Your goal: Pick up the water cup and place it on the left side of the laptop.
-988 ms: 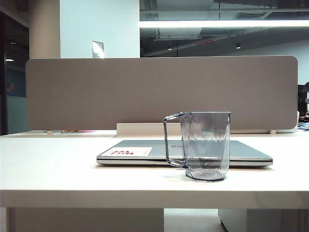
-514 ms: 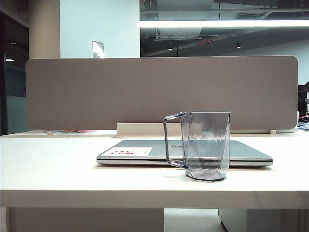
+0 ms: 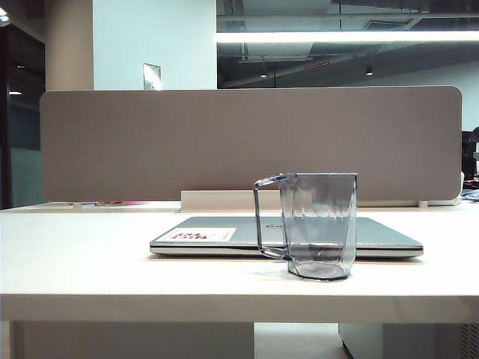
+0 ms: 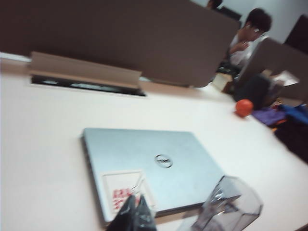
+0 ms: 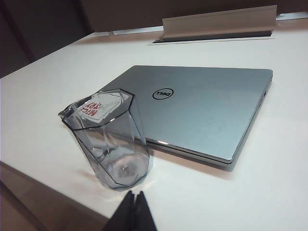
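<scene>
Nothing is shifting on the desk [image 3: 90, 262] since earlier: the water cup [image 3: 318, 224] is standing upright near its front edge, before the closed laptop [image 3: 224, 235], while the left hand [image 4: 134, 215] and right hand [image 5: 134, 210] are hovering with fingers together, gripping nothing.

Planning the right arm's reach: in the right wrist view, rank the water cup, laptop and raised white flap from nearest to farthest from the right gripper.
1. water cup, just ahead of the shut right gripper.
2. laptop, behind the cup.
3. white flap, at the table's far edge.
</scene>
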Robot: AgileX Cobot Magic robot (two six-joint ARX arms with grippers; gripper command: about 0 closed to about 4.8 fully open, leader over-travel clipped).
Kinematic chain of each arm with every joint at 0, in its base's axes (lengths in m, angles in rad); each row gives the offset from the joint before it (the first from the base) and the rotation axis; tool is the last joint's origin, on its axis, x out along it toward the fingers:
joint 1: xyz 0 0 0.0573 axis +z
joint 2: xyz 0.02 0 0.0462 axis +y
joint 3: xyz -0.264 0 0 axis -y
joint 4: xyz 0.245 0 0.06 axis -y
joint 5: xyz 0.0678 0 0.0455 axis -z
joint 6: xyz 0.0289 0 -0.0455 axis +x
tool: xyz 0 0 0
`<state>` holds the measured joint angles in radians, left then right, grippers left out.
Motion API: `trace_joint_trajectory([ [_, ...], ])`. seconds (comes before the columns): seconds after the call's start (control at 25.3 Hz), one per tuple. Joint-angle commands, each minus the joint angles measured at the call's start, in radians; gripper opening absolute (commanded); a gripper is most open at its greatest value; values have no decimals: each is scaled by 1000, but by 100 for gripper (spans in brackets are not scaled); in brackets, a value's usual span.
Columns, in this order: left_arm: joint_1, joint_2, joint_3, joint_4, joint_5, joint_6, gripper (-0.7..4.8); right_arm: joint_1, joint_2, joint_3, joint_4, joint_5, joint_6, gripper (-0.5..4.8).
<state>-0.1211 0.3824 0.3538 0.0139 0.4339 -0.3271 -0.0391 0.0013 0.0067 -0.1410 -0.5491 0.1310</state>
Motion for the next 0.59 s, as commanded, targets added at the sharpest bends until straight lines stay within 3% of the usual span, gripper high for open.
trace_joint_trajectory([
  [0.04, -11, 69, 10, 120, 23, -52, -6, 0, -2, -4, 11, 12, 0, -1],
  [0.24, -157, 267, 72, 171, -94, -47, -6, 0, -2, -4, 11, 16, 0, -1],
  [0.32, -284, 405, 120, 196, -197, -46, -6, 1, -2, -4, 11, 20, 0, -1],
  [0.4, -344, 473, 135, 233, -245, -46, -5, 0, -2, -4, 11, 20, 0, -1],
  [0.59, -531, 721, 143, 399, -340, 4, -4, 0, -2, -4, 11, 23, 0, -1],
])
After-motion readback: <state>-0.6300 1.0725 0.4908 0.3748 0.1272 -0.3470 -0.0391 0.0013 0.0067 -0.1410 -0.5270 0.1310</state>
